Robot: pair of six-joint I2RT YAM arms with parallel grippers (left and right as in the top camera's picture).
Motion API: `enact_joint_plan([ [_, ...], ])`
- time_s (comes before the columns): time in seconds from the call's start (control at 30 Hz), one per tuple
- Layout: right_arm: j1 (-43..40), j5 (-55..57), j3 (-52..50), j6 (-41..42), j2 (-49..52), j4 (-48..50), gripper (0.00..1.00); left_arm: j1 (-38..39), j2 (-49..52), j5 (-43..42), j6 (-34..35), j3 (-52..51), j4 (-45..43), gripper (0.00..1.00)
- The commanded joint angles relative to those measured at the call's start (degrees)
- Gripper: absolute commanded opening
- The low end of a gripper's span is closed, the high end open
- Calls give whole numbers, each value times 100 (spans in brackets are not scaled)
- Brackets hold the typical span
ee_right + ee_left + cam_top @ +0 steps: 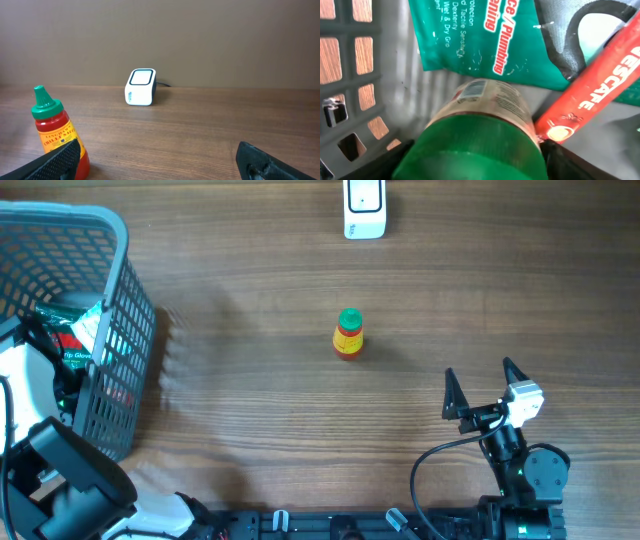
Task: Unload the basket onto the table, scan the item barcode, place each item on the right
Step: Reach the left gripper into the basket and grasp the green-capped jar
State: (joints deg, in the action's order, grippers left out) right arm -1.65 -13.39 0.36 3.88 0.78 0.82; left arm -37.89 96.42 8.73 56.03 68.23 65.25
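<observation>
Your left end effector [477, 157] is down in the basket [120, 300], straddling a jar [485, 105].
In the left wrist view your fingers [395, 162] sit on either side of the jar's green lid [470, 145]; you cannot tell whether they grip it. The jar lies on its side on the basket floor, its label strip facing up, near a green packet [480, 45] and just beside a red sachet [600, 80]. Your right end effector [480, 368] is spread wide and holds nothing, well above the desk [250, 380]. A sauce bottle [348, 335] stands upright mid-desk. The scanner [364, 208] sits at the far edge.
</observation>
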Motion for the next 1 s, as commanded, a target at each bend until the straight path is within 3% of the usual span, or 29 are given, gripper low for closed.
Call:
enact_joint_plan([
  [0.0,31,94,-7,74,-35,13,100,-26,-37,74,-11,-50,-22,73],
  [0.27,31,96,-7,74,-35,13,100,-26,-48,-236,-15,719,437,72],
  [0.63,31,96,-7,74,-35,13,100,-26,-350,-560,-37,3810,2006,73],
  [0.77,31,96,-7,74,-35,13,100,-20,-813,-1113,-35,4494,2192,72],
  [0.97,31,96,-7,74,-35,13,100,-20,-1908,-2312,-33,4586,1781,71],
])
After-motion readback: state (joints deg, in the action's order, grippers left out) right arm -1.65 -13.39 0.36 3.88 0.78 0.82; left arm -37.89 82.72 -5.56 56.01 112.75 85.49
